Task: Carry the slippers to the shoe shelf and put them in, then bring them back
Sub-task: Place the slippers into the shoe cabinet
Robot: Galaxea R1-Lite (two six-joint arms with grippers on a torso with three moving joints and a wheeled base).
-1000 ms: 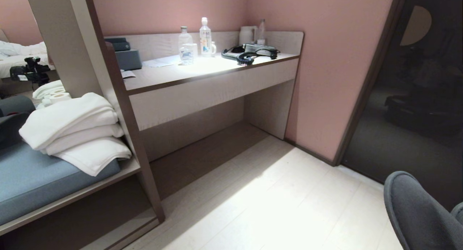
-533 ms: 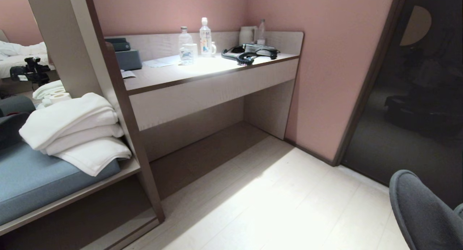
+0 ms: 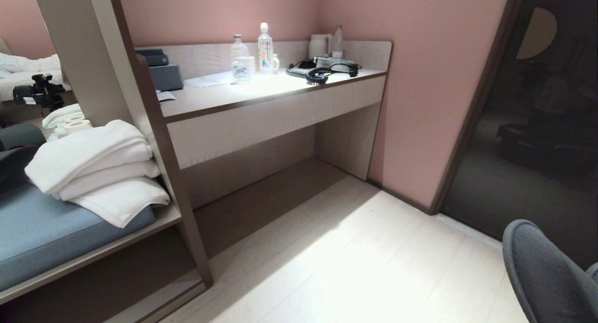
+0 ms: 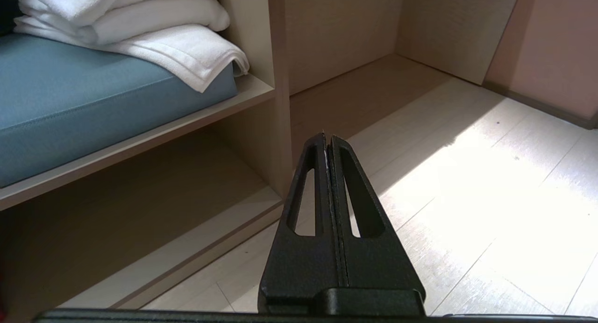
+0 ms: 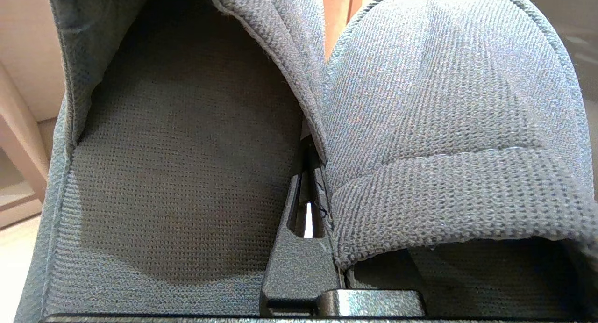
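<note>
The slippers [image 5: 420, 126], pinched in the right gripper [image 5: 310, 173], have edged slightly rightward, away from the shoe shelf [image 3: 154, 295]; otherwise static. Left gripper [image 4: 328, 143] closed, empty. Slippers not yet shelved.

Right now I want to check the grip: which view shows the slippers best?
The right wrist view: both slippers fill it, the right gripper shut on their inner edges. The head view catches only one grey toe at its lower right corner. The left wrist view shows none.
</note>
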